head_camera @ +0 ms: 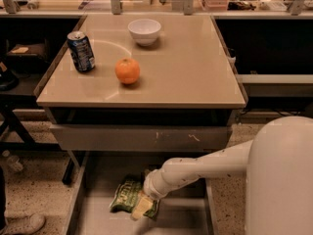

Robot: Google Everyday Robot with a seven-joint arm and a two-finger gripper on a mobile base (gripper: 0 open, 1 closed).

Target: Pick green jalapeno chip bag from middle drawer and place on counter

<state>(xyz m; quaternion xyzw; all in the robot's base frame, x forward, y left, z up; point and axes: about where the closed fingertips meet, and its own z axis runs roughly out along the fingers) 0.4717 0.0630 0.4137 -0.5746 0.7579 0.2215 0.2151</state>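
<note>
1. Location of the object: the green jalapeno chip bag point(126, 196) lies flat on the floor of the middle drawer point(183, 219), which stands pulled out below the scratched drawer front point(137, 137). The bag sits left of the drawer's centre line, nearer the left side wall than the right.
2. Location of the tool: the gripper point(141, 207) is inside the drawer, low over the floor, and overlaps the near right part of the bag. The arm point(205, 166) enters from the right.
3. Gripper state: contact with the bag appears likely, but whether the bag is clamped or merely touched cannot be told.
4. Governing relation: the visible bulk of the bag extends left and far from the gripper. Its long axis appears to run far to near with a slight slant; the covered corner makes this uncertain.
5. Destination: the counter point(190, 77) lies above and farther away. The can point(81, 51), orange point(127, 71) and bowl point(144, 31) occupy its left and far areas; the near right area is the likely set-down zone
</note>
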